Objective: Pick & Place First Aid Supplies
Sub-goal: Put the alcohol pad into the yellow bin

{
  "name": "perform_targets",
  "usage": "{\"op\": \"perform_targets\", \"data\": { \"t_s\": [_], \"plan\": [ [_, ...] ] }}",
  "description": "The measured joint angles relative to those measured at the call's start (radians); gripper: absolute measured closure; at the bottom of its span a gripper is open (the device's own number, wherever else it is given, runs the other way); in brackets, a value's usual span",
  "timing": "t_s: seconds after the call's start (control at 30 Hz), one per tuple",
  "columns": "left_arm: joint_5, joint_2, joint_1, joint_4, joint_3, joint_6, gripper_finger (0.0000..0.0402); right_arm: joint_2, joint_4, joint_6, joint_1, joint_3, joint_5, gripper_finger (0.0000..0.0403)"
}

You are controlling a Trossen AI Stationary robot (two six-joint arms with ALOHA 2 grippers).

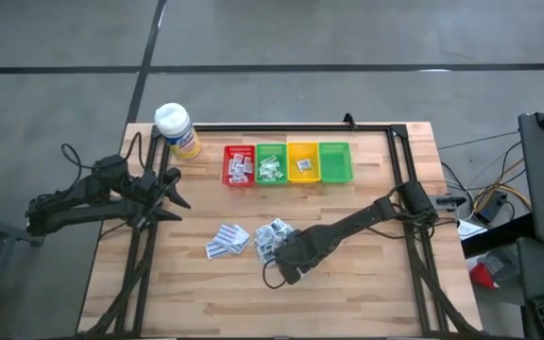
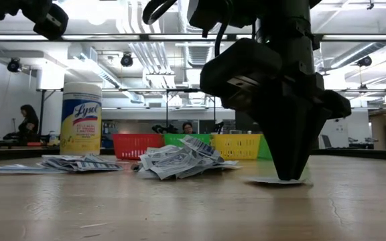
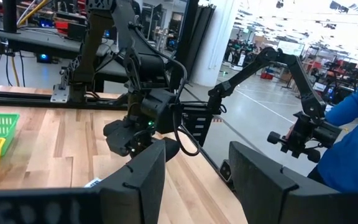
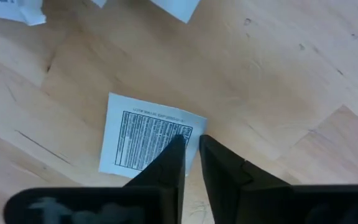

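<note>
One white sachet (image 4: 143, 142) with grey print lies flat on the wooden table, a little toward the near edge from a heap of first aid supplies (image 1: 272, 234). My right gripper (image 4: 191, 142) points straight down onto it, its fingers nearly together. In the low view its fingertips (image 2: 290, 175) stand on that sachet (image 2: 270, 180). A second heap of sachets (image 1: 227, 239) lies to the left. My left gripper (image 3: 194, 158) waits open and level above the table's left part (image 1: 179, 194), holding nothing. My right gripper comes from above, pointing down, onto the sachet's edge (image 4: 194, 124) near one corner. One fingertip (image 4: 178, 144) stands on the printed face and the other (image 4: 205, 144) just at the edge, with a narrow gap between them. The sachet lies flat on the table.
Four small bins stand in a row at the far side: red (image 1: 239, 163), green (image 1: 271, 162), yellow (image 1: 302, 161), green (image 1: 334, 161), some holding sachets. A white-capped yellow bottle (image 1: 176, 129) stands at the far left. Bare wood lies near the front edge.
</note>
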State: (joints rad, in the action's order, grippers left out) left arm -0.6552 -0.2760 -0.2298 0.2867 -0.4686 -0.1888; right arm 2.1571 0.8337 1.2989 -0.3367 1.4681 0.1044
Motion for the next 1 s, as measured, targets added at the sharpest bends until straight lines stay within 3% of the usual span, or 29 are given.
{"op": "perform_targets", "data": {
  "t_s": [0.3, 0.57, 1.0],
  "plan": [
    [0.000, 0.000, 0.000, -0.001, 0.000, -0.003, 0.0227, 0.000, 0.035, -0.019, 0.000, 0.002, -0.009, 0.0392],
    [0.000, 0.000, 0.000, -0.001, 0.000, -0.004, 0.0227, -0.016, 0.055, -0.060, 0.000, 0.004, -0.031, 0.0395],
    [0.000, 0.000, 0.000, 0.001, 0.000, -0.004, 0.0227, -0.160, 0.236, -0.065, 0.012, -0.006, -0.129, 0.0395]
  ]
}}
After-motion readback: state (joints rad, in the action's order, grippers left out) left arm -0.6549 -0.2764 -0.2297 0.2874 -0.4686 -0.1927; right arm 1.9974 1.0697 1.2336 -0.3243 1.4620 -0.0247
